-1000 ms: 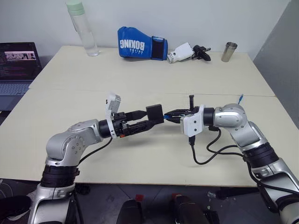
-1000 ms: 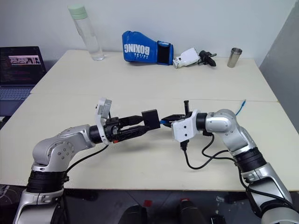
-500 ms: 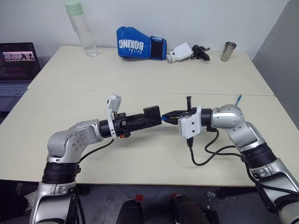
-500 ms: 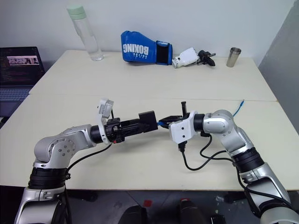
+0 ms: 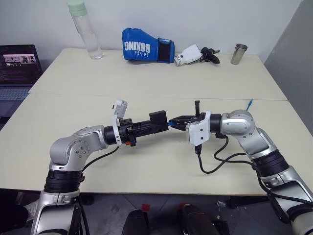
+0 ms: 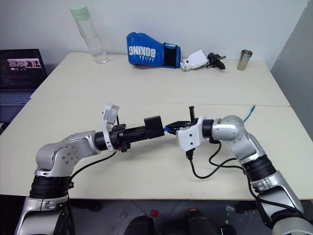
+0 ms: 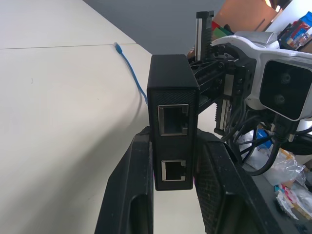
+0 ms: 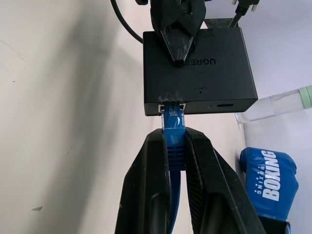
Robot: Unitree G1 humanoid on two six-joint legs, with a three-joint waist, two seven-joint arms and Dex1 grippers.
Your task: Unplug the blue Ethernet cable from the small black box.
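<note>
While left gripper (image 7: 170, 161) clamps light, rigid small matte-black box (image 5: 159, 119), right gripper (image 8: 174, 146) at three o'clock pinches thin, limp bright-blue Ethernet cable (image 8: 173, 124) behind its latched clear plug, best hold.

Left hand (image 5: 152, 127) grips box (image 5: 159, 118); right hand (image 5: 177, 119) pinches cable (image 5: 170, 123).

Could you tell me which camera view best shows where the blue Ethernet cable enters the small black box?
The right wrist view: the blue Ethernet cable plugs into the small black box. The left wrist view shows the box's two empty ports; the eye views show a blue sliver.
</note>
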